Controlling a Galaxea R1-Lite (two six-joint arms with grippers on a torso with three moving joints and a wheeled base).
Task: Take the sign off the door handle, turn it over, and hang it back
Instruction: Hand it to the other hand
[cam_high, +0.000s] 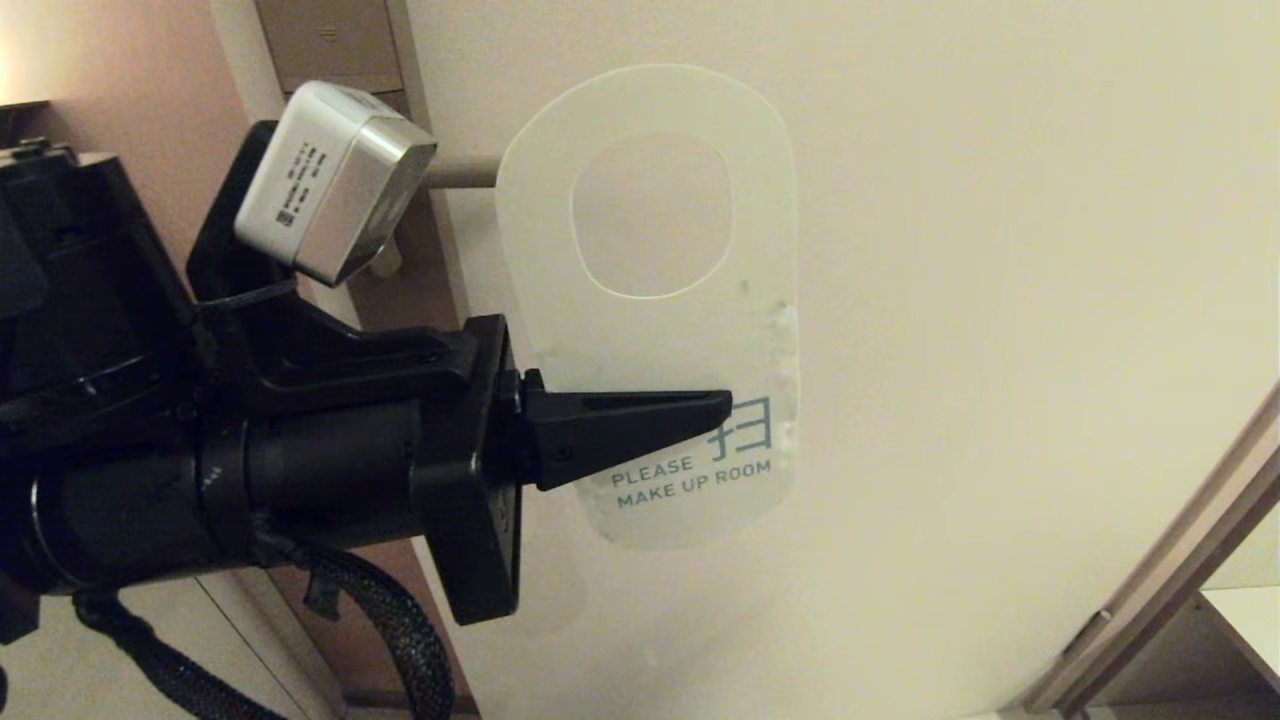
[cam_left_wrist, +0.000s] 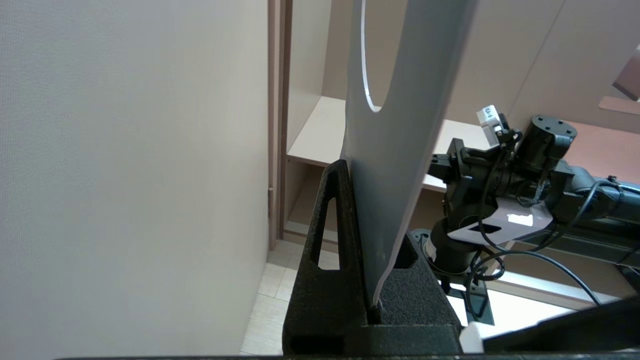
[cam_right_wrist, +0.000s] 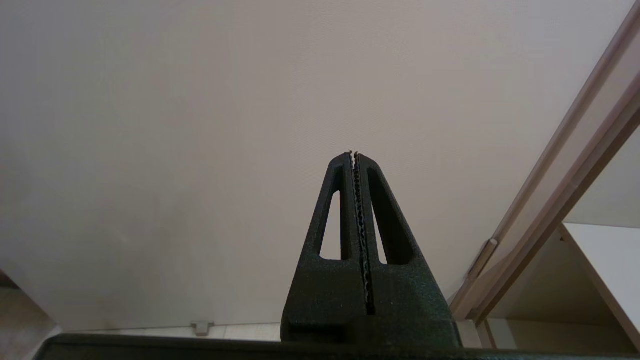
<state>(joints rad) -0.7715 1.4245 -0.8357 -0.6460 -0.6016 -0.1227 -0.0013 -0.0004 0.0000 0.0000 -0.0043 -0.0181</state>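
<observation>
Sign off-white "MAKE UP ROOM" face outward, clenched at its lower edge by left hand. Door handle at 10 o'clock from the oval hole, not visibly threaded. Judged: flip and rehang left. Right hand clenched empty, parked.

Dim warm light, soft shadows, sharp focus, bowed edges.

Sign — off-white face reads "PLEASE MAKE UP ROOM", teal letters.
</observation>
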